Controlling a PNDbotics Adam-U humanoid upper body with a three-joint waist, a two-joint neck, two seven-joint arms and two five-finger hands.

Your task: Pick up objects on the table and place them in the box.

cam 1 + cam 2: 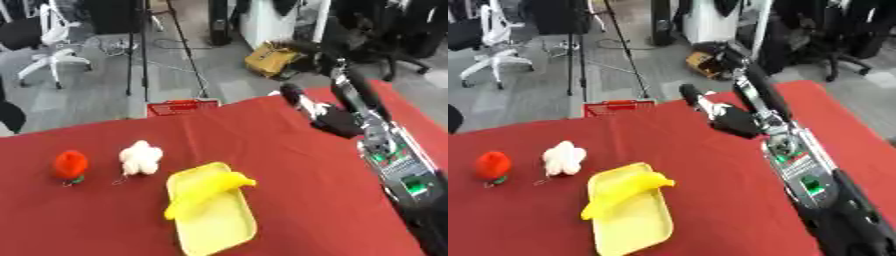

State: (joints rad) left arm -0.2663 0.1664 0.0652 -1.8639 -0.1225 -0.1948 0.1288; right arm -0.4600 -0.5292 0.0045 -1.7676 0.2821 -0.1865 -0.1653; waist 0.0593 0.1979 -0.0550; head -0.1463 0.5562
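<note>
- Red cloth (289, 165) covers your table; grey floor behind it, with office chairs, a tripod and a yellow bag (271, 58) beyond the far edge.
- Your right hand (726, 116) is raised over the far part of the cloth, arm running in from the lower right. Fingers (690, 93) stick out straight toward the far edge — relaxed, holding nothing, touching nothing you can see.
- Your left hand shows in neither eye view.
- Yellow tray (219, 225) lies nearer you than the fingers and to their left, well apart from them.
- Banana (210, 192) rests across the tray's far end — one tip past the left rim, the other past the right rim.
- White plush (141, 157), lobed like a flower, lies on the cloth just left of the tray's far corner, farther left of the fingers.
- Red-orange plush (71, 165), round with a bit of green underneath, sits left of the white one, near it but apart.
- Red basket (182, 107) stands on the floor just behind the table's far edge, left of the fingertips.
</note>
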